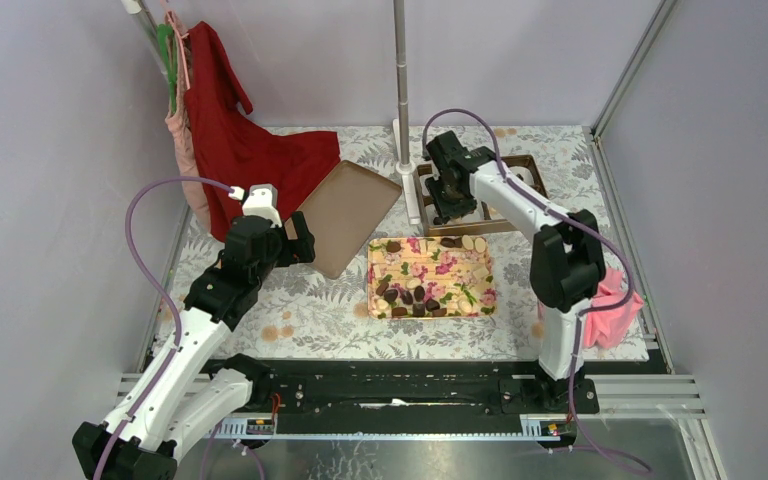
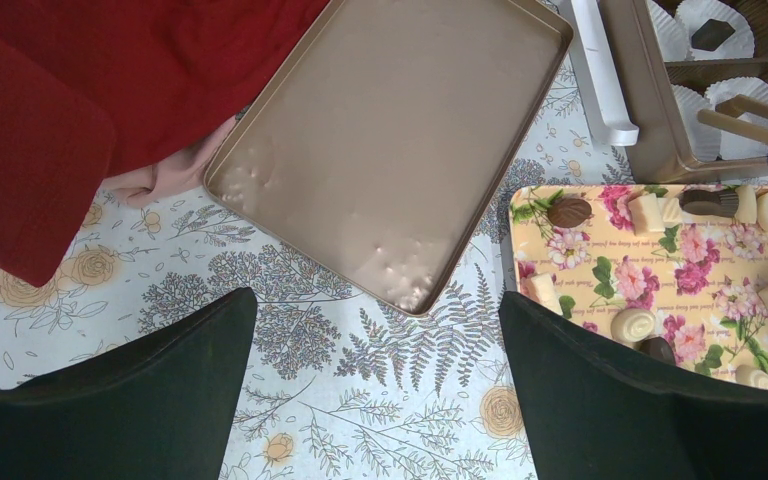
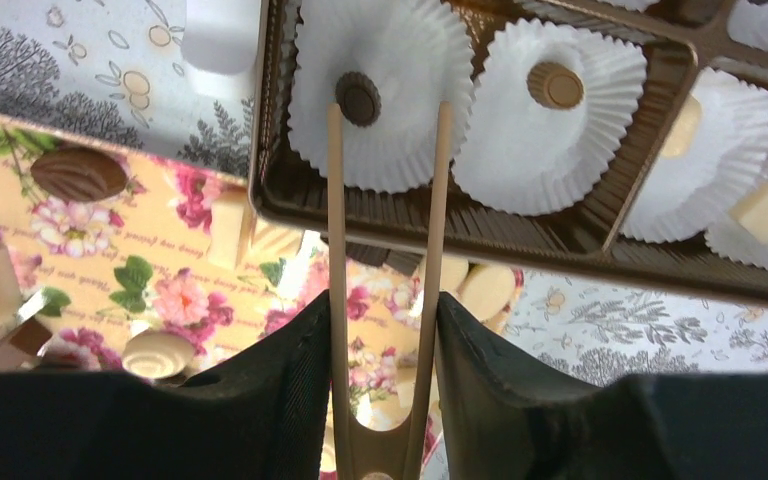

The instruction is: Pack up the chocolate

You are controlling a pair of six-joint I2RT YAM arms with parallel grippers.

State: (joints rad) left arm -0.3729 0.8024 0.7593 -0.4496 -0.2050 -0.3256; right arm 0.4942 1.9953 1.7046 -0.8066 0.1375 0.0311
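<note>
Several dark chocolate pieces [image 1: 418, 295] lie among pale ones on a floral tray [image 1: 480, 262]. My right gripper [image 3: 382, 305] is shut on tan tongs [image 3: 336, 210] and hovers over a brown compartment box [image 1: 522, 170]. The tong tips stand apart over a white paper cup [image 3: 400, 50]. A round dark chocolate [image 3: 358, 98] lies in that cup, against the left tip. A lighter brown round piece [image 3: 557, 85] sits in the cup beside it. My left gripper [image 2: 377, 298] is open and empty above the tablecloth, left of the tray [image 2: 605, 275].
A gold box lid [image 1: 345, 215] lies left of the tray, partly on a red cloth [image 1: 250, 140]. A metal pole [image 1: 400, 70] stands beside the box. A pink cloth [image 1: 612, 298] lies at the right edge. Pale pieces [image 3: 765, 210] sit in other cups.
</note>
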